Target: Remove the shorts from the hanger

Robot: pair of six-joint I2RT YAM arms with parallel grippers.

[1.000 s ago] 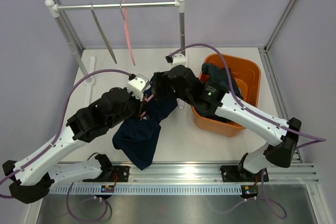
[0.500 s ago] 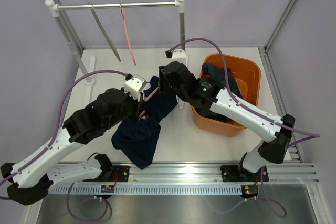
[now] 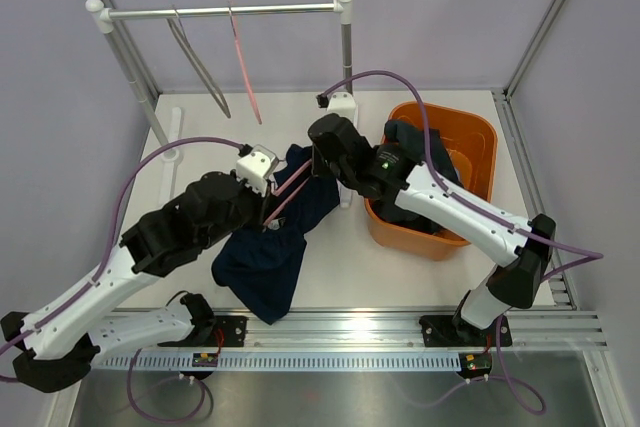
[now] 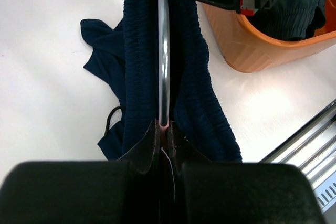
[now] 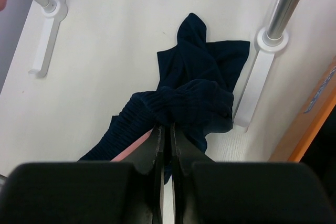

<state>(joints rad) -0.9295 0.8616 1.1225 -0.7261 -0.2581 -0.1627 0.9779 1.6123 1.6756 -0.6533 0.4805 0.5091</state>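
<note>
Though the rack at the back left carries only a bare grey hanger and a bare pink one, the work is lower down, over the middle of the desk. There the left gripper is clenched on the neck of a third hanger, a pink one, holding it out towards the other arm. The dark navy shorts are on this hanger: their gathered waistband lies bunched along both sides of it, and the legs slump onto the desk beneath.

Just to the right, the right gripper is pinched shut on a fold of that waistband.

The step in hand looks like drawing the waistband off the hanger's free end. To do it well, the left arm should keep the hanger steady and level while the right pulls along the line of the hanger, not across it, so the elastic slides rather than catching on the end. A thin pinch of soft cloth may slip, so the pull should be slow.

Furthest right, the orange bin holds dark shorts heaped against its near left wall; whether another pair lies under them cannot be told
</note>
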